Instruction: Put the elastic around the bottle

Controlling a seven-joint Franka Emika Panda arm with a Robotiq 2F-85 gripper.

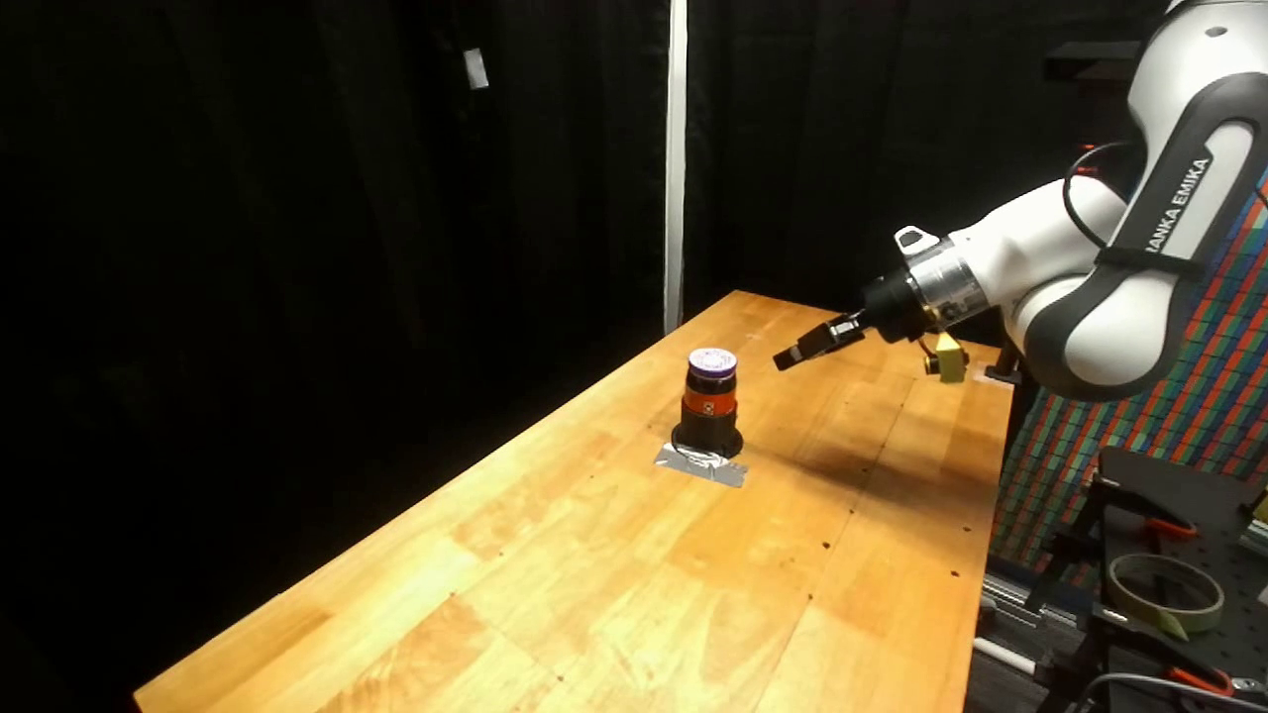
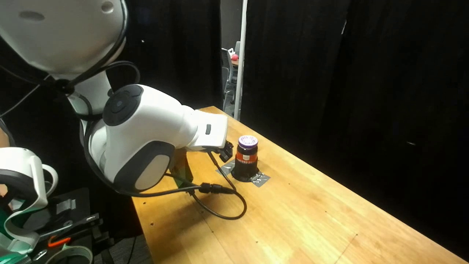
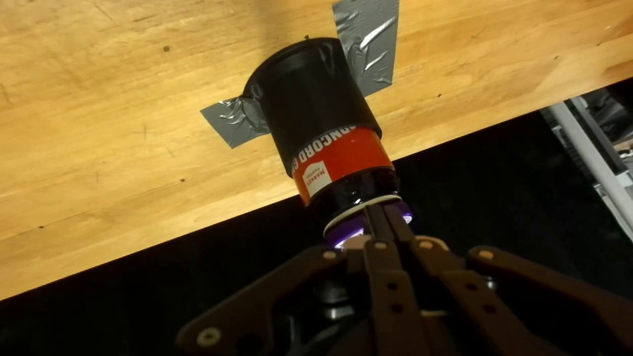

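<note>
The bottle, a small dark jar with a red-orange label and purple lid, stands upright in a black holder in both exterior views (image 1: 710,402) (image 2: 246,157). In the wrist view the bottle (image 3: 346,153) appears tilted, with its lid low in the picture. A thin pale band (image 3: 346,211) runs along the lid's lower edge; I cannot tell whether it is the elastic or the lid's lip. No other elastic shows clearly. My gripper (image 1: 788,358) is shut, its fingers side by side, and stands apart from the bottle near lid height. In the wrist view the fingertips (image 3: 384,210) overlap the lid.
The black holder (image 1: 709,434) is fixed to the wooden table (image 1: 634,584) with grey tape (image 3: 371,49). The table's long edge and a black curtain (image 1: 347,248) lie behind the bottle. A cable loop (image 2: 238,211) hangs from the arm. A side shelf (image 1: 1149,564) holds a tape roll.
</note>
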